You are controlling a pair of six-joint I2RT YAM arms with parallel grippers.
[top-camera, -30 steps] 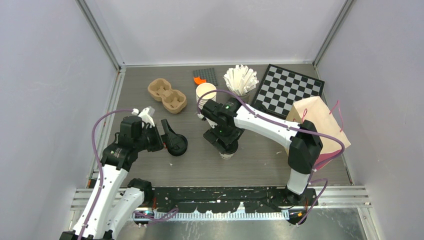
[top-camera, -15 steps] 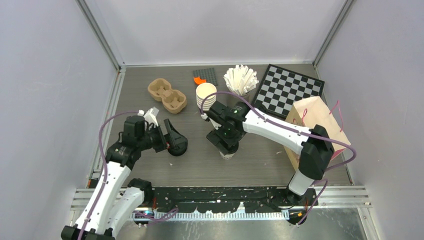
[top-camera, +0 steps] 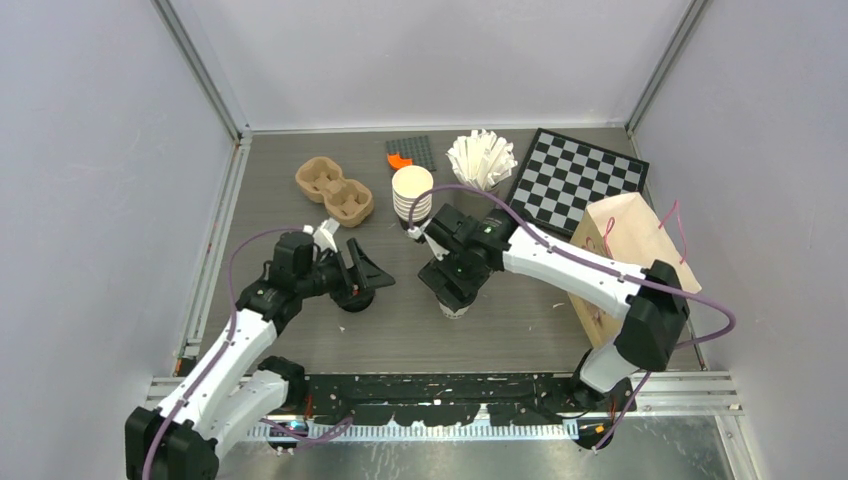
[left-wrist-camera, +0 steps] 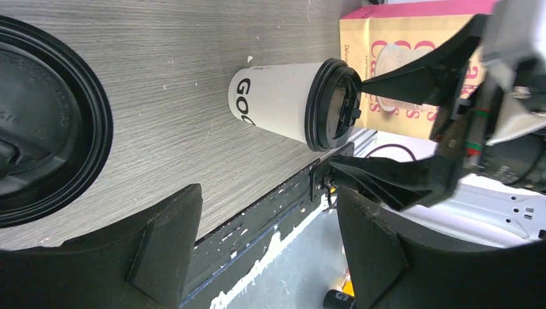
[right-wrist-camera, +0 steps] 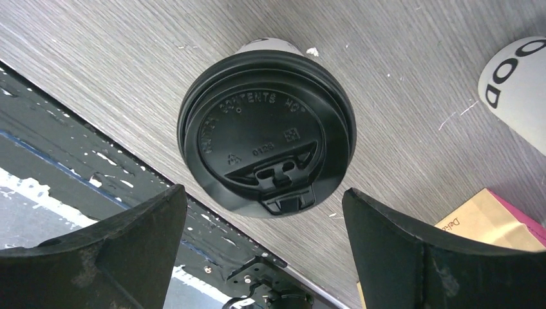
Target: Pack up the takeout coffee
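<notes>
**Centre First, Then Squeeze Softly**

The right tool [right-wrist-camera: 263,196] hung spread above the upright takeout coffee [right-wrist-camera: 267,151] on the desk [right-wrist-camera: 418,64]. It probably needed to descend centred and squeeze its side gently. The left tool [left-wrist-camera: 267,212], also spread, held nothing.

One lidded coffee cup, one stack of black lids, one stack of lidless cups [top-camera: 412,190], one cardboard cup tray [top-camera: 335,190], one chessboard [top-camera: 573,178], one paper bag [top-camera: 635,232], one white paper bundle [top-camera: 481,158], one grey plate [top-camera: 416,149].
</notes>
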